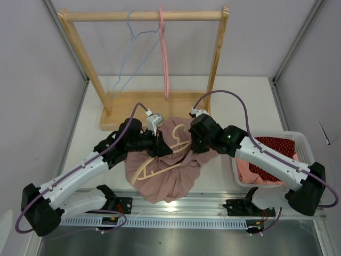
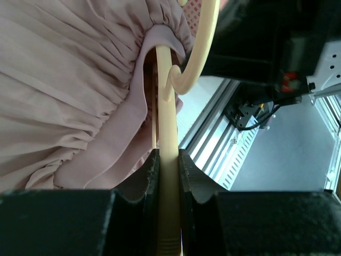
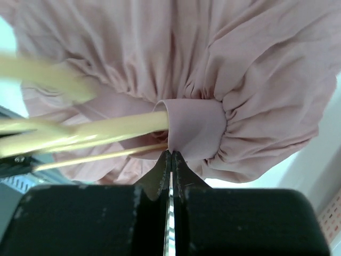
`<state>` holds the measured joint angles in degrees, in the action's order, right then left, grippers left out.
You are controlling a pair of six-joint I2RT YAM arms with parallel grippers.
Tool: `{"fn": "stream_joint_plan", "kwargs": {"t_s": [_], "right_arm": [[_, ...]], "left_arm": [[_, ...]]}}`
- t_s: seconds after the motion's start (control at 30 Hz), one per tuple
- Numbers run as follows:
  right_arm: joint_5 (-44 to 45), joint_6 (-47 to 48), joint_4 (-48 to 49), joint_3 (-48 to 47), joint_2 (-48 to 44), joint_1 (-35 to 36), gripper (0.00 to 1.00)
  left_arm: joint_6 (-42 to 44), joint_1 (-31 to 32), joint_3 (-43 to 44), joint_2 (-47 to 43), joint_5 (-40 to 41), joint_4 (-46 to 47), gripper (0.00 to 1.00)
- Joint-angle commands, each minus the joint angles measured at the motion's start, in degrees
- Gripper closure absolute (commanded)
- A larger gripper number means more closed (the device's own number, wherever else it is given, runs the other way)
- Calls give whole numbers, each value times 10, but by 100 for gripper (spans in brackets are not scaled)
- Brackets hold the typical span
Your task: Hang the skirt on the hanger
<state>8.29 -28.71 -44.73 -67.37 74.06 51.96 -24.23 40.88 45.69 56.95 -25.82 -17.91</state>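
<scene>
Tabletop (image 1: 240, 101) white, walls (image 1: 32, 80) grey. Pink gathered skirt (image 1: 165, 184) sits bunched before the wooden rack (image 1: 144, 16). My left gripper (image 2: 169, 160) clamps its cream hanger (image 2: 168, 117); right gripper (image 3: 170, 157) closed at the waistband (image 3: 194, 128).

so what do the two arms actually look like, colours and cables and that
The left arm and right arm match: white shells on the long links, chunky black joints and bases. A purple cable loops from each wrist back to the base. The jaws are matte black blocks. A small green light glows near the right arm's wrist.
</scene>
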Motion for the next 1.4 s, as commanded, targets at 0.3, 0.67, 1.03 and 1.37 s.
{"fn": "stream_joint_plan", "kwargs": {"t_s": [0.3,0.67,1.03,1.37], "right_arm": [[50,-13,17,26,-9,37,100],[57,4,101,82,-54,53,64],[63,17,185,92,-119,53,47],[72,11,244,83,-52,45,46]], "left_arm": [[-17,10,-18,33,9,89,100],[-24,26,-34,76,29,111,100],[-20,28,-38,84,29,112,100],[-18,32,-31,84,27,110,100]]}}
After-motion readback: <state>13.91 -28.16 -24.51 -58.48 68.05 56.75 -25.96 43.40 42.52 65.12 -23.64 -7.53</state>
